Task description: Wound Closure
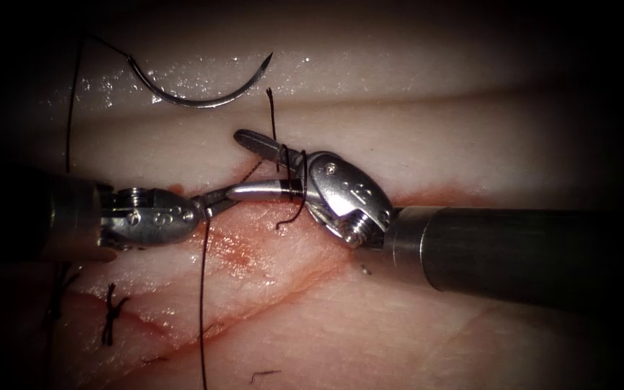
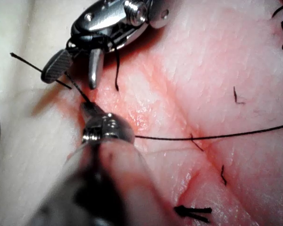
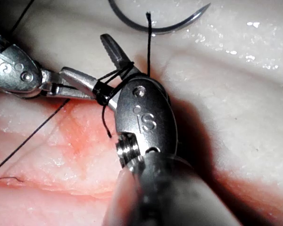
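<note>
Beyond the cut (image 1: 269,217), far side, the needle (image 1: 196,97) lies free on the tissue (image 1: 471,130) (unheld). Right tool (image 1: 243,162) gapes wide, empty, thread (image 1: 294,180) looped round its jaws. Left tool (image 1: 218,198) is closed on thread.

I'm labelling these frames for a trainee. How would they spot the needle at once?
Look on the tissue above both tools, at upper left in the endoscope view. The needle lies free there, a bare steel crescent with tips upward; neither tool holds it, unlike the dark thread.

Both end effectors, left (image 1: 214,201) and right (image 1: 254,165), polished shiny metal; right one's jaw faces finely ridged. Shafts (image 1: 514,249) dark, semi-matt. Needle (image 1: 200,97) smooth glossy steel. Thread (image 1: 203,303) black, matt, fibrous. Tissue (image 1: 413,137) pale, wet-glossy, soft, faintly grained; red fluid (image 1: 243,249) thin, shiny film.
</note>
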You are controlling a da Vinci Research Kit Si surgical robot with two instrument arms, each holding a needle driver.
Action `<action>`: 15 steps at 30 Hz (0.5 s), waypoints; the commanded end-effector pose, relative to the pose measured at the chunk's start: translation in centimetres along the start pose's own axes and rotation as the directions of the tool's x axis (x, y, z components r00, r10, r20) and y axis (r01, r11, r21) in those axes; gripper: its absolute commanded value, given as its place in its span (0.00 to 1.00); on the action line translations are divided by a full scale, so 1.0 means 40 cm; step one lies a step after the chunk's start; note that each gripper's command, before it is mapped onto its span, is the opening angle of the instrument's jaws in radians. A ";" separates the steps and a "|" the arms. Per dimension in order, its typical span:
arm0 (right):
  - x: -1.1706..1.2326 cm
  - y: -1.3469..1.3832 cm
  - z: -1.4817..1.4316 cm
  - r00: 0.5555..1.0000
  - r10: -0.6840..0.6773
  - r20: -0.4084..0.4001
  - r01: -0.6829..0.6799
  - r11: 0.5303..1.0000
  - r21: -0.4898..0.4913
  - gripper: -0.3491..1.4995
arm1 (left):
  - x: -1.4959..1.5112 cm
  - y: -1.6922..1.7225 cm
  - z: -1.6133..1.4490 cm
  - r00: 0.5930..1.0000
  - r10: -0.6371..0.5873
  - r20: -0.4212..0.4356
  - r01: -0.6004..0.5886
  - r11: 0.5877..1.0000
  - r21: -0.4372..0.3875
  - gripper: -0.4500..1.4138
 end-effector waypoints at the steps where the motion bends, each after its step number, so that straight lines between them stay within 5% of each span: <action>1: -0.0011 0.0017 0.0015 1.000 -0.012 0.018 0.013 0.999 -0.036 0.68 | 0.0006 0.0010 0.0022 1.000 -0.014 -0.003 0.014 1.000 0.006 0.00; 15: -0.0016 0.0050 -0.0030 0.996 -0.032 0.089 0.049 0.980 -0.191 0.68 | 0.0028 -0.0029 0.0090 0.998 -0.060 -0.015 0.061 0.998 0.026 0.00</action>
